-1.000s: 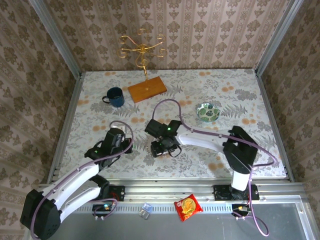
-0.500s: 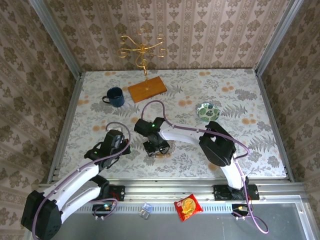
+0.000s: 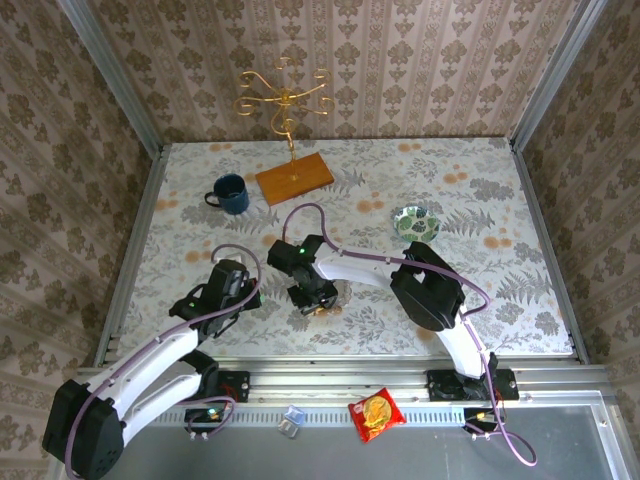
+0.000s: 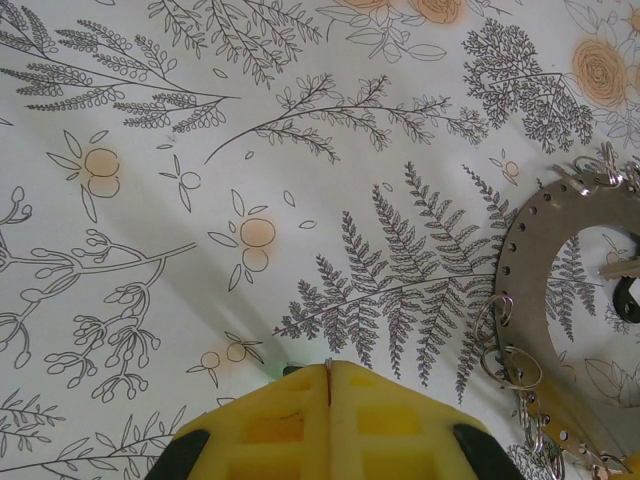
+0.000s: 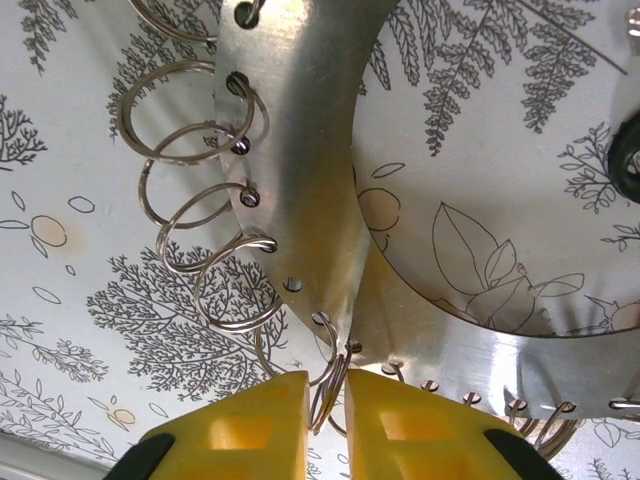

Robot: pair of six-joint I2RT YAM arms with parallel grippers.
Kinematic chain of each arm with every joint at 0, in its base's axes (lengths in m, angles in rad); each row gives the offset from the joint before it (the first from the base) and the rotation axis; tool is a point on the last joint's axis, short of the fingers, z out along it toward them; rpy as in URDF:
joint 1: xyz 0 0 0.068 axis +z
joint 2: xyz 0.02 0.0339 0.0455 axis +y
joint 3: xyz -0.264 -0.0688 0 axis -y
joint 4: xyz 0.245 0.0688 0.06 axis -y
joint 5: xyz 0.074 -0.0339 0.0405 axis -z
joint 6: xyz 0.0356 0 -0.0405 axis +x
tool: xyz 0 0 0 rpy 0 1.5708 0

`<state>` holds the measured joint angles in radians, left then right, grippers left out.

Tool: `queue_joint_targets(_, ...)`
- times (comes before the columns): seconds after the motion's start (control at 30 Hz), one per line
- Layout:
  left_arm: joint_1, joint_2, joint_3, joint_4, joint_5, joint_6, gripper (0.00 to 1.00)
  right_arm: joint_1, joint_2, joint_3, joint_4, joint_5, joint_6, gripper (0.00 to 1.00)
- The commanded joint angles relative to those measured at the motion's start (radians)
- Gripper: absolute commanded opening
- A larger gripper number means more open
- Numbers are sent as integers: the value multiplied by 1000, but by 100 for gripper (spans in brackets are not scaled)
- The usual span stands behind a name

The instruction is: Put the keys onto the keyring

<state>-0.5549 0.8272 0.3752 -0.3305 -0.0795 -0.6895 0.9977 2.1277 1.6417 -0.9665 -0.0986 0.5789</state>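
My right gripper [image 5: 327, 385] is closing on a thin wire keyring [image 5: 333, 384] that hangs from a hole in the wide flat grey metal ring [image 5: 300, 120]. Several more wire loops [image 5: 190, 150] sit along that ring's rim. From above, the right gripper [image 3: 313, 297] is down on the table at centre. My left gripper [image 4: 328, 372] is shut, with a thin silver edge at its tips and a green tint beside it, apparently the green key. It hovers left of the flat ring [image 4: 530, 250]. A dark piece [image 4: 630, 300] lies inside the ring, too cropped to identify.
A blue mug [image 3: 231, 194] stands at the back left, beside a wooden base [image 3: 293, 178] with a golden stand [image 3: 284, 95]. A patterned bowl [image 3: 415, 224] sits to the right. A snack packet [image 3: 376, 413] lies on the front rail.
The right gripper has moved down and its arm has folded in closer, settling on the flat ring's rim. The left arm has barely moved.
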Motion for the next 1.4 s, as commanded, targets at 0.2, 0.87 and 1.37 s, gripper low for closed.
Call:
queue_joint_targets(0.2,10,1,-2,-26,0,-16,8,-1,35,32,-39,-40,-7,8)
queue_joint_targets(0.87,38,-51,163,98,97,347,55,-43,-444,-355,292,9,-304,0)
queue_joint_targets(1.37,47,89,321,238,337,715,48,-181,-612,-418,284,-75,-608,0)
